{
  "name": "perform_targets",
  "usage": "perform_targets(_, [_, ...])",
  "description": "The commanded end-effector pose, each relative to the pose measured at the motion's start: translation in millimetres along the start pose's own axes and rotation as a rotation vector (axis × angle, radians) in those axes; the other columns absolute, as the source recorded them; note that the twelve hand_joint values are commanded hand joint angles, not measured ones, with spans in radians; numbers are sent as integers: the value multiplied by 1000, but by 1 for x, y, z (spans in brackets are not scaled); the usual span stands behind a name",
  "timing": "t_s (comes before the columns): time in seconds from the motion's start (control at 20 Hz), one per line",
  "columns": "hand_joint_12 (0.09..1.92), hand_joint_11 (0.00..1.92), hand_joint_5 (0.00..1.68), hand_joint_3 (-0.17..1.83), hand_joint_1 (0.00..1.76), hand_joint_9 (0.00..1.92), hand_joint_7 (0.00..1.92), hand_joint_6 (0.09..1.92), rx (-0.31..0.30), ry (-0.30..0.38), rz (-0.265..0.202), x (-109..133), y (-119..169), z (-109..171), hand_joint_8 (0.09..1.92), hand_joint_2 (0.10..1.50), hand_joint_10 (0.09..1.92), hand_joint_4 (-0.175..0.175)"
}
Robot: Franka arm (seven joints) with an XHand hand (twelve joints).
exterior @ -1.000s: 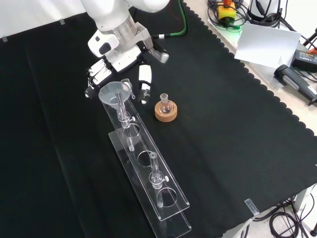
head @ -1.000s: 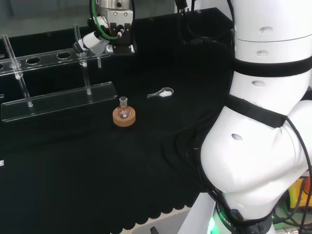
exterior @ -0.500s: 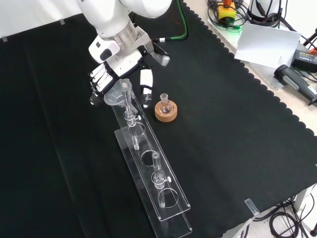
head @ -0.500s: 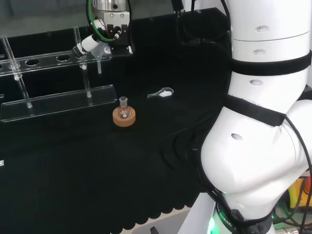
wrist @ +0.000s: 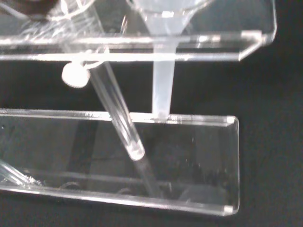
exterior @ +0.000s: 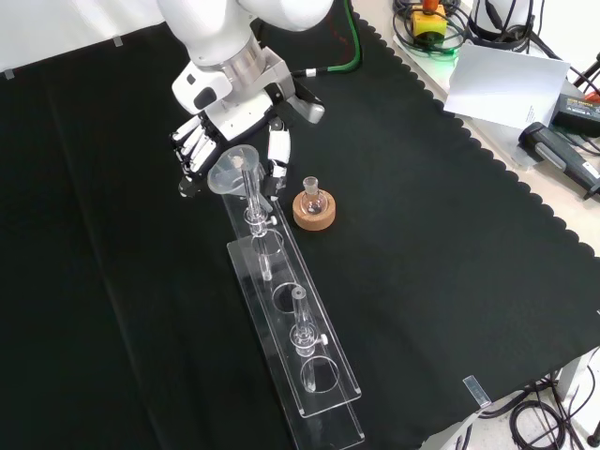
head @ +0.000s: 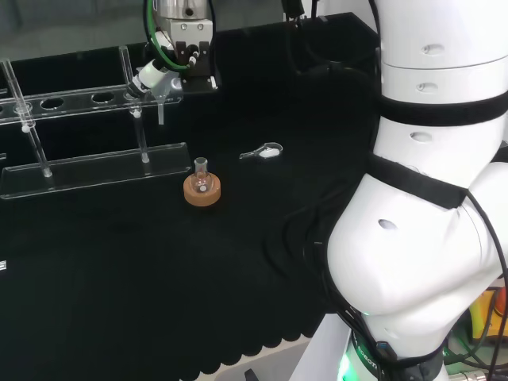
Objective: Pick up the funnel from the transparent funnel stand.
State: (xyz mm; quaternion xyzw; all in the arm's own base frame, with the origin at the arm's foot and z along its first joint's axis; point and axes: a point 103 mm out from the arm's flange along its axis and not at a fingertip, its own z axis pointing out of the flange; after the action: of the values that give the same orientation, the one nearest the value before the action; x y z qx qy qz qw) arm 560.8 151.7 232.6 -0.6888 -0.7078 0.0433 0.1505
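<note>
One clear funnel (exterior: 232, 169) sits between the hand's (exterior: 202, 145) curled fingers at the stand's (exterior: 298, 345) end.

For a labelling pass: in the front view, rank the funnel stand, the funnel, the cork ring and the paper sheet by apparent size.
1. Funnel stand, clearly largest.
2. Paper sheet.
3. Funnel and cork ring: look alike in size, so no ranking; the funnel is also raised toward the camera by the stand.

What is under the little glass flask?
A round cork ring sits under the flask, holding it up on the black cloth. The cloth right beneath the ring is covered.
</note>
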Motion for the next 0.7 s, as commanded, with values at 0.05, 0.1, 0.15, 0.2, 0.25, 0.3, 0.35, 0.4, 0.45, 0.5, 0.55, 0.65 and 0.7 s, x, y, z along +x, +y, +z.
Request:
perform_targets(0.05, [1464, 0, 604, 86, 805, 578, 827, 92, -133, -16, 6, -4, -14, -6, 653, 771, 662, 11])
perform_targets(0.1, [1495, 0, 687, 135, 835, 663, 881, 174, -155, -22, 6, -4, -15, -8, 699, 766, 593, 16])
perform_targets(0.15, [1528, 0, 750, 228, 863, 737, 921, 319, -171, -29, 6, -4, -16, -9, 740, 744, 528, 20])
perform_targets(0.2, [1557, 0, 776, 354, 884, 794, 950, 480, -194, -34, 4, -4, -18, -11, 771, 704, 479, 23])
perform_targets(0.25, [1586, 0, 782, 481, 904, 850, 977, 614, -217, -41, 4, -3, -19, -13, 808, 662, 448, 25])
perform_targets(0.3, [1606, 6, 790, 583, 920, 897, 999, 712, -233, -56, 0, -2, -20, -15, 843, 626, 427, 24])
perform_targets(0.35, [1615, 23, 806, 654, 933, 939, 1023, 782, -249, -65, -3, -2, -21, -18, 871, 604, 412, 24])
perform_targets(0.4, [1619, 38, 821, 695, 942, 972, 1042, 825, -264, -78, -7, -1, -22, -21, 888, 593, 405, 24])
perform_targets(0.45, [1616, 55, 830, 722, 948, 1001, 1055, 852, -271, -86, -9, 0, -23, -23, 898, 585, 397, 24])
perform_targets(0.5, [1614, 70, 839, 738, 951, 1024, 1068, 869, -276, -96, -12, 0, -23, -25, 905, 581, 393, 24])
perform_targets(0.55, [1612, 79, 848, 746, 953, 1042, 1079, 879, -278, -103, -16, 1, -24, -27, 910, 579, 392, 25])
perform_targets(0.65, [1610, 89, 865, 754, 954, 1065, 1100, 892, -278, -116, -27, 2, -25, -32, 920, 579, 393, 29])
perform_targets(0.7, [1610, 93, 872, 757, 953, 1074, 1110, 896, -277, -129, -33, 4, -25, -36, 924, 579, 394, 30])
